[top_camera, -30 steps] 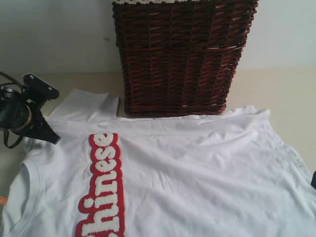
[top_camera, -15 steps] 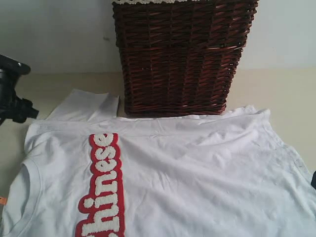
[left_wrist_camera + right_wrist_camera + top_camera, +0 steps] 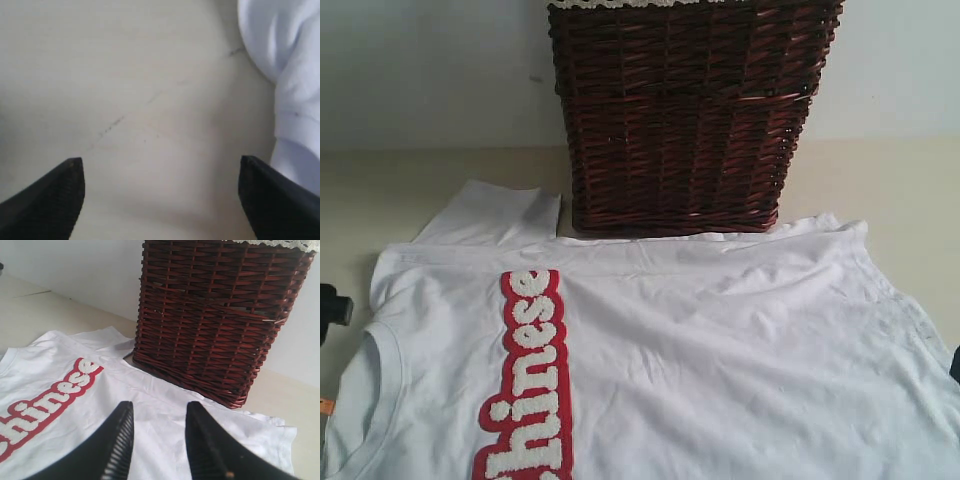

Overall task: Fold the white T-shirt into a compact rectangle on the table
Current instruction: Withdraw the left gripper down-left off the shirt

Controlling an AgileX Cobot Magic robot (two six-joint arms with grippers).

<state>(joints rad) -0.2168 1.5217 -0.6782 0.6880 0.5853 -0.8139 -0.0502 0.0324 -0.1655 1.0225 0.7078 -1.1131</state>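
Note:
The white T-shirt (image 3: 700, 350) lies spread front-up on the table (image 3: 890, 180), its red-outlined "Chinese" lettering (image 3: 525, 390) running down the left part. One sleeve (image 3: 495, 215) sticks out at the back left, and an orange tag (image 3: 325, 405) shows at the collar. My left gripper (image 3: 160, 161) is wide open over bare table, with the shirt's edge (image 3: 290, 75) beside one finger. Only a dark bit of the left arm (image 3: 332, 308) shows at the exterior view's left edge. My right gripper (image 3: 158, 407) hovers open above the shirt (image 3: 165, 440), holding nothing.
A dark brown wicker basket (image 3: 690, 110) with a lace-trimmed liner (image 3: 610, 4) stands at the back, touching the shirt's far edge. A pale wall rises behind it. Bare table shows left of the shirt (image 3: 360, 200) and at the back right.
The left arm has moved from beside the back-left sleeve out to the left edge of the exterior view. The shirt has not moved.

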